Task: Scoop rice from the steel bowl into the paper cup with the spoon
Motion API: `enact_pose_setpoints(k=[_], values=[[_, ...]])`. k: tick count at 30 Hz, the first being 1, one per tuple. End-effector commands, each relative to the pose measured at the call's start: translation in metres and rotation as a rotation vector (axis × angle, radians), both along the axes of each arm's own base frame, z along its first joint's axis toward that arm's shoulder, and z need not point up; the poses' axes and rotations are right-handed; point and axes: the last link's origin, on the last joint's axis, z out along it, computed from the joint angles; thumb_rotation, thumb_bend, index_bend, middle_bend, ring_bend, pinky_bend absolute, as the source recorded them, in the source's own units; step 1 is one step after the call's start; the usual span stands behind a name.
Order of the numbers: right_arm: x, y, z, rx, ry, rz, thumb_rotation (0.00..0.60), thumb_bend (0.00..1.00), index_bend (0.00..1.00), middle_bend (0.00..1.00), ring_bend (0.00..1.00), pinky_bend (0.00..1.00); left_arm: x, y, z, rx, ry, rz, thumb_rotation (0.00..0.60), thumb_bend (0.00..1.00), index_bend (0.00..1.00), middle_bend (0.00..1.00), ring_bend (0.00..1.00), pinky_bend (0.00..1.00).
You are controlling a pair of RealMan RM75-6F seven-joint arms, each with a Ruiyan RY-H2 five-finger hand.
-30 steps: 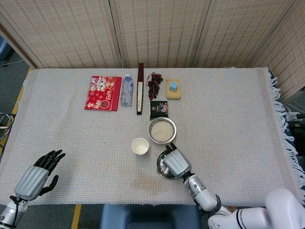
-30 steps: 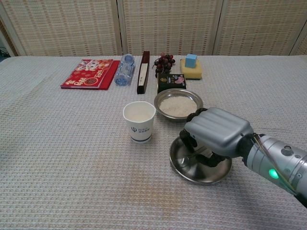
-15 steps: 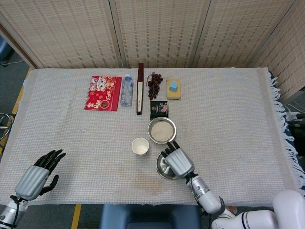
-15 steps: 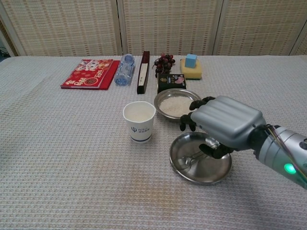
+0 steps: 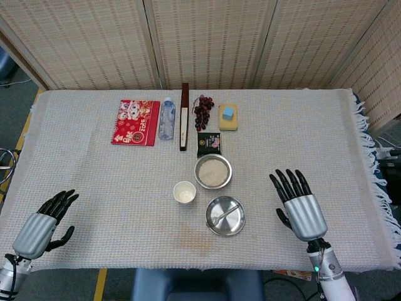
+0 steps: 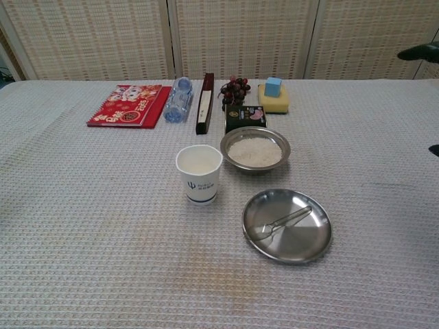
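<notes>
A steel bowl [image 5: 213, 172] [image 6: 255, 149] of white rice stands mid-table. Left of it is a white paper cup [image 5: 185, 192] [image 6: 199, 174] with rice inside. A clear spoon [image 5: 224, 214] [image 6: 281, 223] lies loose in a shallow steel plate [image 5: 225, 216] [image 6: 287, 227] in front of the bowl. My right hand [image 5: 297, 204] hovers open, fingers spread, well right of the plate; only dark fingertips [image 6: 420, 53] show at the chest view's right edge. My left hand [image 5: 44, 221] is open at the near left corner, far from everything.
Along the far side lie a red booklet [image 5: 136, 122], a plastic bottle [image 5: 166, 118], a dark long box [image 5: 184, 116], grapes [image 5: 203, 110], a yellow sponge with a blue block [image 5: 228, 116] and a small dark packet [image 5: 209, 143]. Fringed cloth edge runs down the right [image 5: 369, 163].
My right hand has let go of the spoon, lifted off the plate and swung far to the right with fingers spread. The spoon stays in the plate. The left hand shifted slightly.
</notes>
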Motion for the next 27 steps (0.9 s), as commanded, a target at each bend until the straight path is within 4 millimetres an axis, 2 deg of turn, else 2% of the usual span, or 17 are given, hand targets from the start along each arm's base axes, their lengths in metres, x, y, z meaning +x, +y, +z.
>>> enact_pose_setpoints(k=[1, 3, 6, 13, 19, 25, 27], values=[[-0.063, 0.063, 0.047, -0.177, -0.099, -0.14, 0.6, 0.2, 0.06, 0.01, 0.0, 0.0, 0.0, 0.002, 0.001, 0.039, 0.011, -0.003, 0.6, 0.42, 0.0, 0.0, 0.0, 0.2], [-0.077, 0.069, 0.051, -0.178, -0.078, -0.144, 0.6, 0.2, 0.06, 0.01, 0.0, 0.0, 0.002, 0.002, 0.0, 0.053, 0.008, -0.008, 0.6, 0.42, 0.0, 0.0, 0.0, 0.2], [-0.081, 0.071, 0.057, -0.18, -0.097, -0.135, 0.6, 0.2, 0.07, 0.01, 0.0, 0.0, 0.005, 0.0, 0.001, 0.084, 0.002, -0.026, 0.6, 0.42, 0.0, 0.0, 0.0, 0.19], [-0.078, 0.072, 0.068, -0.196, -0.132, -0.106, 0.6, 0.2, 0.06, 0.01, 0.0, 0.0, 0.012, -0.007, -0.004, 0.101, 0.014, -0.094, 0.6, 0.42, 0.0, 0.0, 0.0, 0.15], [-0.078, 0.073, 0.068, -0.178, -0.14, -0.117, 0.6, 0.2, 0.05, 0.01, 0.0, 0.0, 0.016, -0.005, -0.003, 0.133, -0.039, -0.191, 0.6, 0.43, 0.0, 0.0, 0.0, 0.13], [-0.077, 0.076, 0.072, -0.148, -0.124, -0.115, 0.6, 0.2, 0.04, 0.01, 0.0, 0.0, 0.006, -0.007, -0.005, 0.092, 0.013, -0.112, 0.6, 0.43, 0.0, 0.0, 0.0, 0.14], [-0.079, 0.077, 0.071, -0.119, -0.11, -0.13, 0.6, 0.2, 0.02, 0.0, 0.0, 0.0, 0.008, -0.006, -0.006, 0.074, 0.015, -0.102, 0.6, 0.44, 0.0, 0.0, 0.0, 0.15]])
